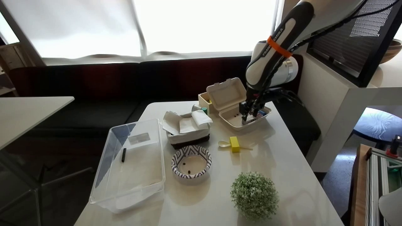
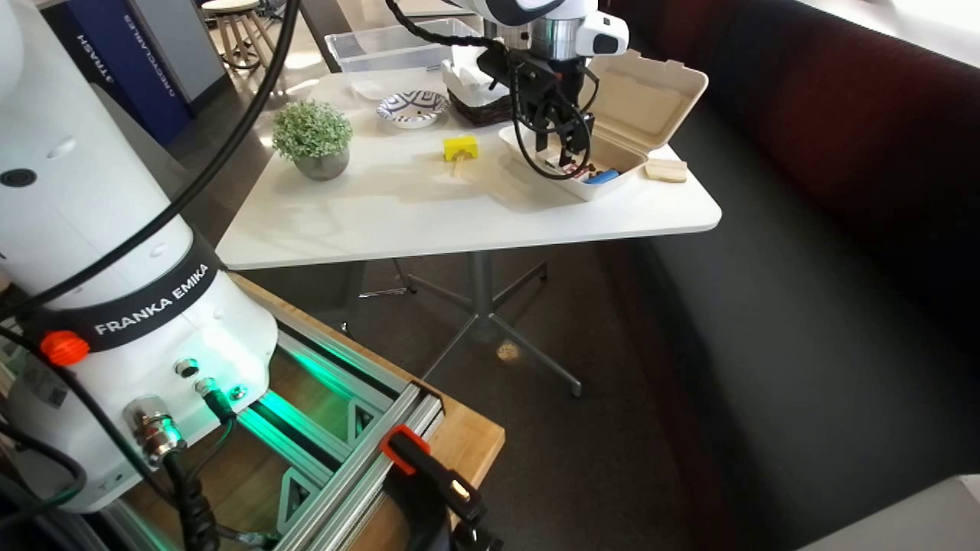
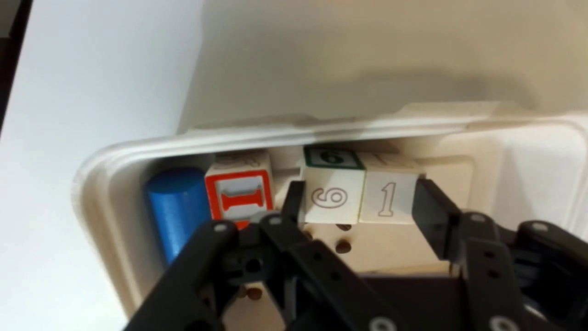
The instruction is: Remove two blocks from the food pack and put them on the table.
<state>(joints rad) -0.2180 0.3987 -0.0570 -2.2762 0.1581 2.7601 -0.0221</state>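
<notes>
The tan food pack [image 1: 226,94] stands open at the table's far end, and its lid shows in both exterior views [image 2: 651,96]. In the wrist view its rim [image 3: 275,138] surrounds a white block with a 6 [image 3: 331,197], a white block with a 1 [image 3: 388,202], a red-framed block [image 3: 241,195] and a blue cylinder [image 3: 179,211]. My gripper [image 3: 358,197] reaches down into the pack. Its fingers are open on either side of the 6 block and the 1 block, which sit side by side between them. The white table [image 1: 220,194] lies below.
A yellow block [image 1: 234,144] lies across a spoon [image 1: 223,144] in front of the pack. A patterned bowl [image 1: 176,158], a cloth-lined basket [image 1: 191,135], a clear plastic bin [image 1: 135,169] and a plant [image 1: 254,196] stand on the table. A wooden box [image 1: 204,99] is behind the pack.
</notes>
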